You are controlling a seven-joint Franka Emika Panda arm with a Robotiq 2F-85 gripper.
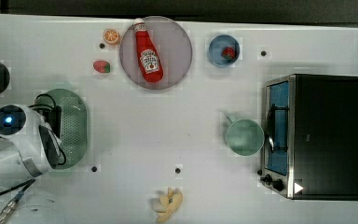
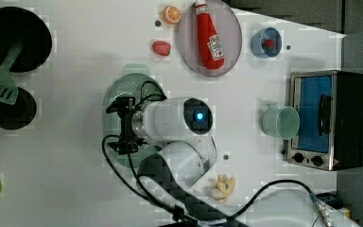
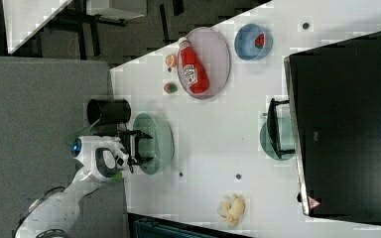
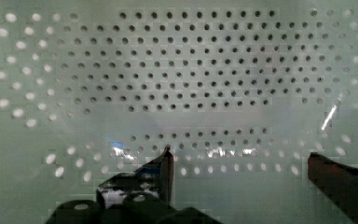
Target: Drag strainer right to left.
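Wrist view: gripper (image 4: 237, 161) w/ fingers spread wide, holding nothing, hangs just over the holed floor of the strainer (image 1: 74, 122), which sits near the table's (image 1: 177, 126) left edge in the top view, long axis along that edge.

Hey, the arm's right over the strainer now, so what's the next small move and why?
Probably lift the open gripper out of the strainer and move away to the right. The wrist view shows the fingers spread above the perforated bottom, holding nothing, and the basket has already been dragged to the left.
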